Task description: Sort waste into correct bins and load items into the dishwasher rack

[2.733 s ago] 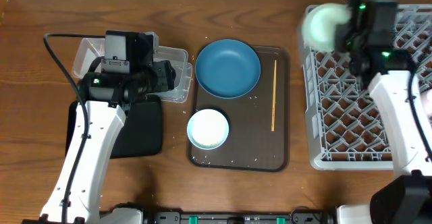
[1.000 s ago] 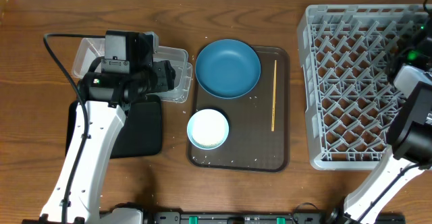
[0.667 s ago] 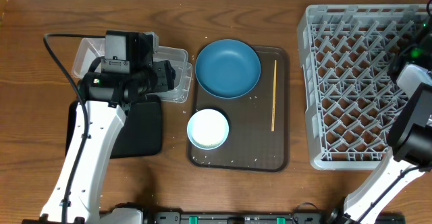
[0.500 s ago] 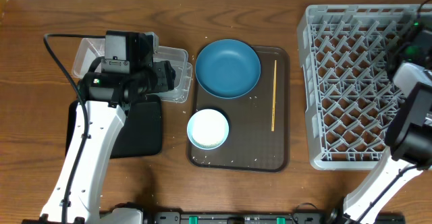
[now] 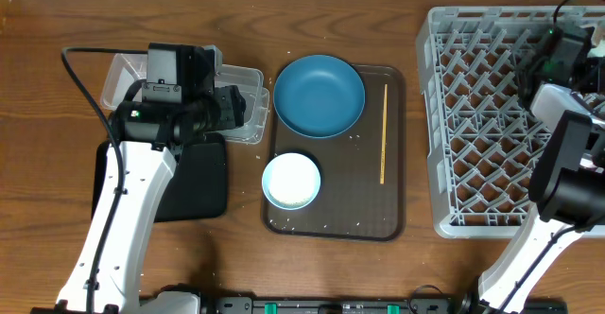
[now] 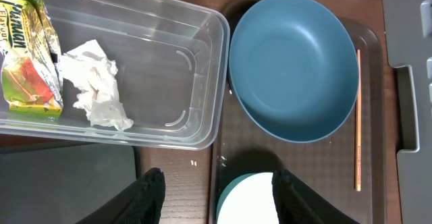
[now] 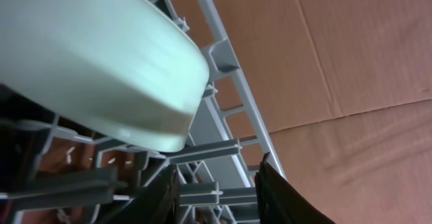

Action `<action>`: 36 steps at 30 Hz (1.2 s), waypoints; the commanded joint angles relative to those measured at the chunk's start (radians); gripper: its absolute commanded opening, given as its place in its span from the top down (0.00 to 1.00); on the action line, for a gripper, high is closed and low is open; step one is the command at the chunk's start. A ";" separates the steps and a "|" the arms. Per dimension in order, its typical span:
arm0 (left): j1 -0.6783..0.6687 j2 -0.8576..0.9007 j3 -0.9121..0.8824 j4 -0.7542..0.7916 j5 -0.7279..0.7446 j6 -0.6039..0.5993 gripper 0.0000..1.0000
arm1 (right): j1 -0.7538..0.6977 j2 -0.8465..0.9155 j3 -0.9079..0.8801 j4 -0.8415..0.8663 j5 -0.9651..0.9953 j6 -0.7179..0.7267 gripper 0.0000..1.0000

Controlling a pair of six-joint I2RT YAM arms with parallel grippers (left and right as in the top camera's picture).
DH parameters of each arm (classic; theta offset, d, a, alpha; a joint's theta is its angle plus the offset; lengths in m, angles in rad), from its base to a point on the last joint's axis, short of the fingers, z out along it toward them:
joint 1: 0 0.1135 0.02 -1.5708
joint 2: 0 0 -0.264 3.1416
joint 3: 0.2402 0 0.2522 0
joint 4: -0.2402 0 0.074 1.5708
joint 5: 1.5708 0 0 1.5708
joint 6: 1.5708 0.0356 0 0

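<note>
Green bowl [image 7: 88,62] resting in the rack [image 7: 223,59], at its far corner.
The right gripper [image 7: 219,193] has its fingers apart, just beside the bowl and clear of it. The left gripper [image 6: 219,197] hangs open and empty by the clear tub [image 6: 169,62], which holds a wrapper [image 6: 27,55] and a paper scrap [image 6: 94,82].

We see a glossy clear plastic tub [image 6: 175,82] at upper left, holding a shiny crinkled wrapper [image 6: 23,55] and rough crumpled paper [image 6: 94,82]. The blue dish [image 6: 293,65] looks smooth and matt, the stick [image 6: 358,116] bare wood, the rack [image 5: 482,115] matt grey plastic, the table [image 5: 57,30] grained wood.
</note>
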 commanded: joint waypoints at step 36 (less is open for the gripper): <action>0.005 0.000 -0.002 -0.003 -0.010 0.006 0.46 | 0.619 -0.298 -0.003 -0.872 -0.861 0.728 0.43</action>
